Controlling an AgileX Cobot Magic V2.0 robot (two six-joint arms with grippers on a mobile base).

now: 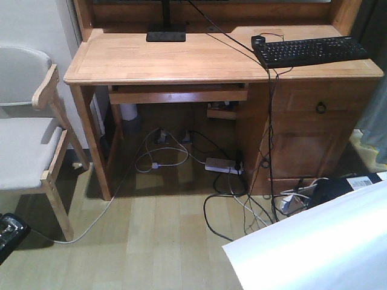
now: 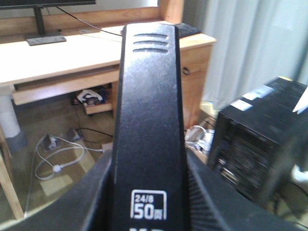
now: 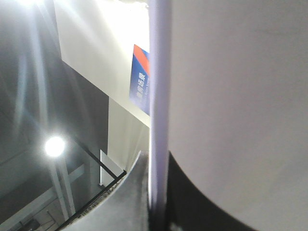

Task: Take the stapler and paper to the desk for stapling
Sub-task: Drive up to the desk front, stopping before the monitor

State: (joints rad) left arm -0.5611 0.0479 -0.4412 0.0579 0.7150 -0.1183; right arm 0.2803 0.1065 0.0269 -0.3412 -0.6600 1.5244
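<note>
Short of the desk (image 1: 181, 57), I have the left gripper (image 2: 149, 187) clamped on the stiff stapler (image 2: 149, 96), right gripper (image 3: 155, 204) pinching the floppy paper (image 3: 231, 96) by its edge; expect sag.

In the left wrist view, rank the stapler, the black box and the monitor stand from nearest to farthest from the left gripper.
1. The stapler, centre, held in the left gripper.
2. The black box, right.
3. The monitor stand, upper left, on the desk.
</note>
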